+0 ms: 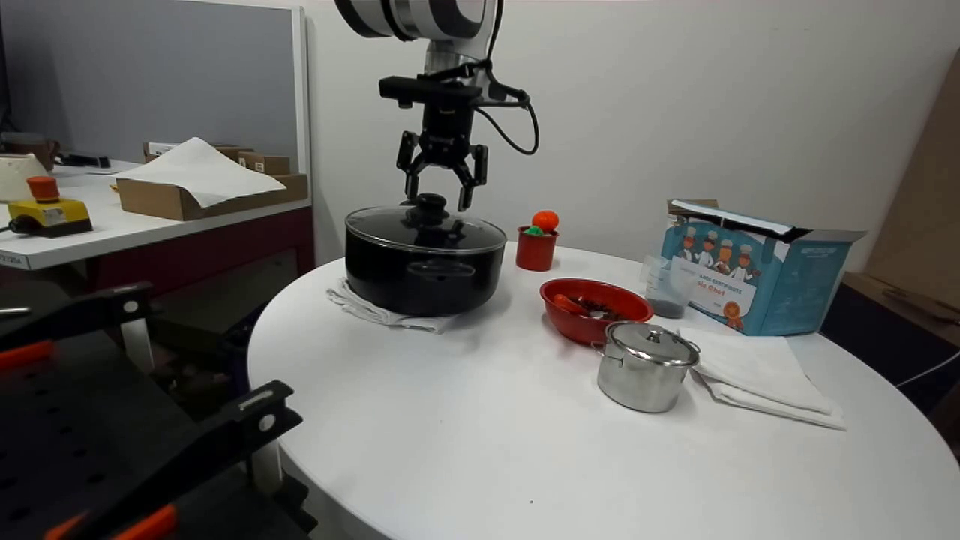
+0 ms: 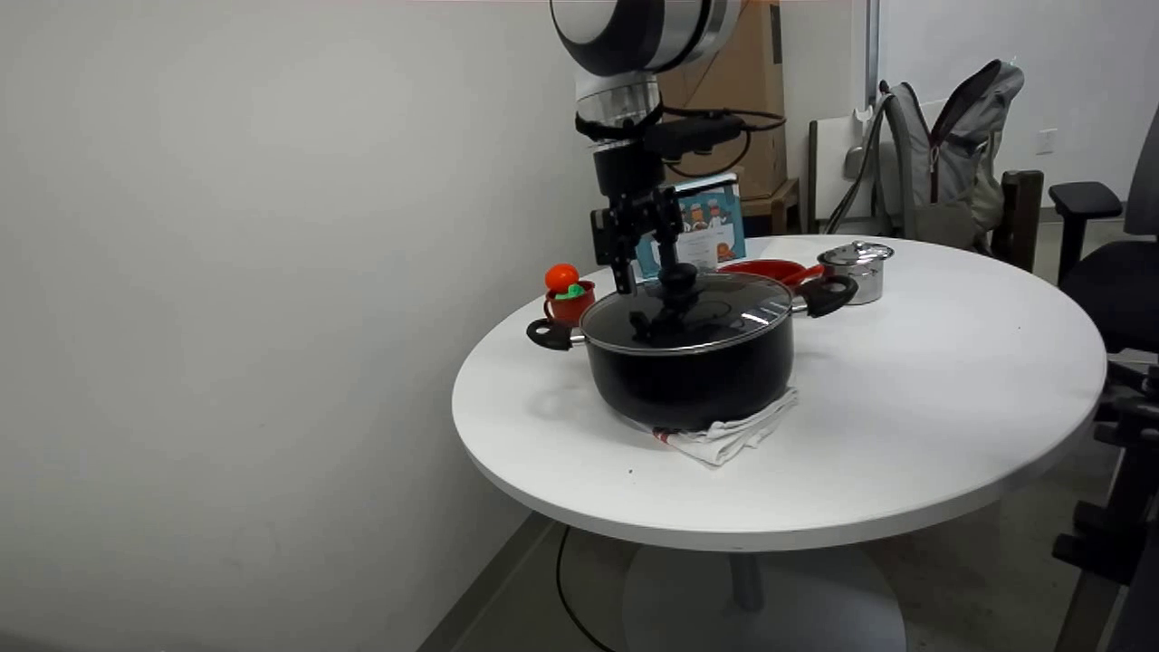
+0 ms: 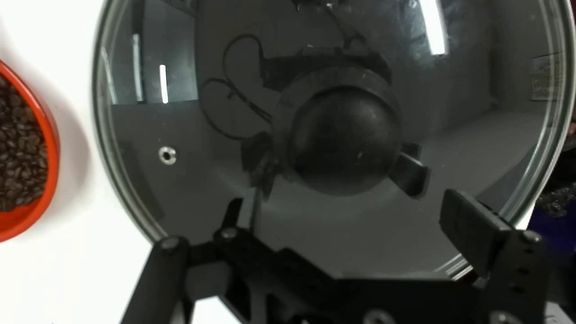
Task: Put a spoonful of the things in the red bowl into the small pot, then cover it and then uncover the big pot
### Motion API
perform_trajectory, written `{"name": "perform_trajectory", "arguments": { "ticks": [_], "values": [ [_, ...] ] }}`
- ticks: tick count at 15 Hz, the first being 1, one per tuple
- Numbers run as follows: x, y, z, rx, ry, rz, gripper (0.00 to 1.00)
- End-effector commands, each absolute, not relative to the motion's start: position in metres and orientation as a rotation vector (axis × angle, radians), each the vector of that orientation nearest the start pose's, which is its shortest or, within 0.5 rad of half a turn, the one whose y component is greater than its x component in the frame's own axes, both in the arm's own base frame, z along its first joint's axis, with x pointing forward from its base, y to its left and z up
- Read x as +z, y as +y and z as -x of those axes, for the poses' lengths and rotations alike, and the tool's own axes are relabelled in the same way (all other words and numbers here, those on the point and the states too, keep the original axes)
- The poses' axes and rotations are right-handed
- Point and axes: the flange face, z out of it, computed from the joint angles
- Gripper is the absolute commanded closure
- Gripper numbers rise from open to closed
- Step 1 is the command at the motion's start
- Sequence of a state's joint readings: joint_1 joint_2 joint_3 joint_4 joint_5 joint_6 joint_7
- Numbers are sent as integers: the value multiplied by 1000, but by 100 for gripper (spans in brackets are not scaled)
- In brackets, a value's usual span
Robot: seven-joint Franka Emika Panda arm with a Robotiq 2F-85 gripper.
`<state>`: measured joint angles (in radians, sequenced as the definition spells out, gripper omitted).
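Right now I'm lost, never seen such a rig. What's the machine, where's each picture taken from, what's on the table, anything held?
The machine is a robot arm ending in a two-fingered gripper. Two pictures come from cameras standing outside the robot; the third, from one on its wrist, looks past the fingers.

On the white table are a big black pot, its glass lid on, on a folded cloth; a red bowl of dark beans; a small steel pot, also lidded; a red cup; a clear container; a blue box; another folded cloth.

Nothing is held: the jaws stand open above the lid, near its knob.
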<state>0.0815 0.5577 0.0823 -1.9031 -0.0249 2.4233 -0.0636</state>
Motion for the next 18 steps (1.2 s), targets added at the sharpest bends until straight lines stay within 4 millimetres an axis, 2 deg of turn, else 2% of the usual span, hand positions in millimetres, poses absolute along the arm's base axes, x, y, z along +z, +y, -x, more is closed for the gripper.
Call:
{"name": "perform_trajectory", "arguments": {
  "ticks": [1, 9, 10, 11, 15, 16, 18],
  "values": [
    [217, 94, -606, 72, -329, 3093, 0],
    [212, 87, -586, 107, -323, 3105, 0],
    [210, 86, -584, 109, -324, 3106, 7],
    [209, 86, -583, 110, -325, 3107, 26],
    [212, 82, -579, 97, -328, 3111, 56],
    [218, 81, -579, 82, -328, 3112, 63],
    [226, 80, -578, 62, -330, 3115, 67]
  ]
}}
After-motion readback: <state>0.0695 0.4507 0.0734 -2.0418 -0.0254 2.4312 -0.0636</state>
